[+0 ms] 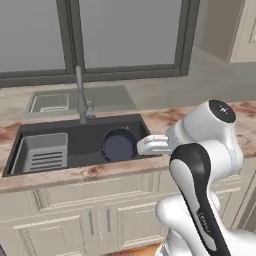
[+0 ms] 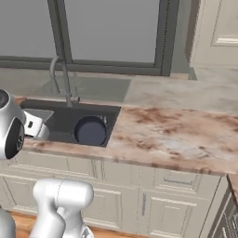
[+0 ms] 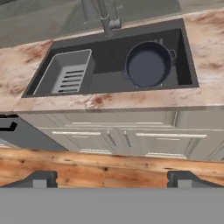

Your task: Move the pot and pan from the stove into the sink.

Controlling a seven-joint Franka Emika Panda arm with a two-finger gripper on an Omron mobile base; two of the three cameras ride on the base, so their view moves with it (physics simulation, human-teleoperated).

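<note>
Fingertips [image 3: 41,178] of my gripper [image 3: 111,179] stand wide apart, holding nothing. I see the round, deep pot [image 3: 148,64] sitting in the right of the dark rectangular sink [image 3: 109,81], slotted rack [image 3: 66,73] left, mottled stone counter [image 2: 172,132] around.

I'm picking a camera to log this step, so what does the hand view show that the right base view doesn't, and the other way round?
Hand view alone: the grey slotted rack in the left part of the basin, both loop handles of the pot, and the claw with its tips wide apart, holding nothing. Right base view alone: the long stretch of marble counter right of the basin, and the robot's white arm. Both share the sink, the faucet, the pot sitting in the basin's right part, and the cabinet fronts.
</note>
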